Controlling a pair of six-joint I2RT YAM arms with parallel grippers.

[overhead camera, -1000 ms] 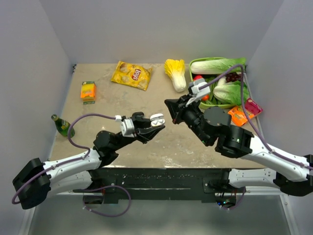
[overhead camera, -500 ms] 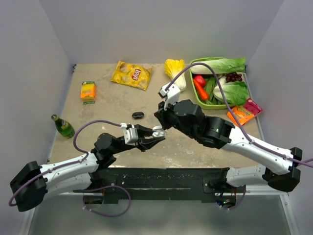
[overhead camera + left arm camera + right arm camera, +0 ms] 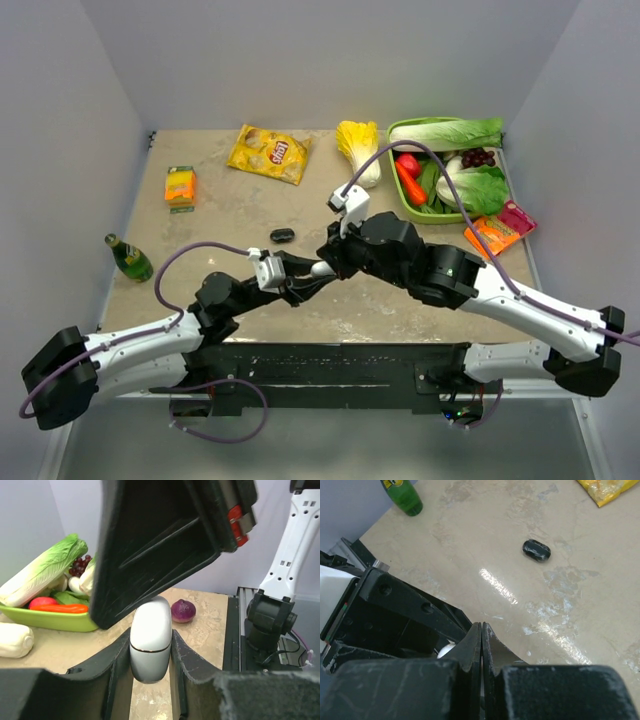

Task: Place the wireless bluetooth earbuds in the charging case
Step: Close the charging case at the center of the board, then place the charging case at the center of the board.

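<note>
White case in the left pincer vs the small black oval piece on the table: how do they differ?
Colour: the white case is glossy white; the black piece is black. Support: the white case is clamped in the left pincer; the black piece lies loose on the table, nothing touching it. Both are small, rounded and smooth.

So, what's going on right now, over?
Left fingers grip the white case. Right fingers shut, close by it; contact unclear. Small black object lies apart on the table, not in the way.
</note>
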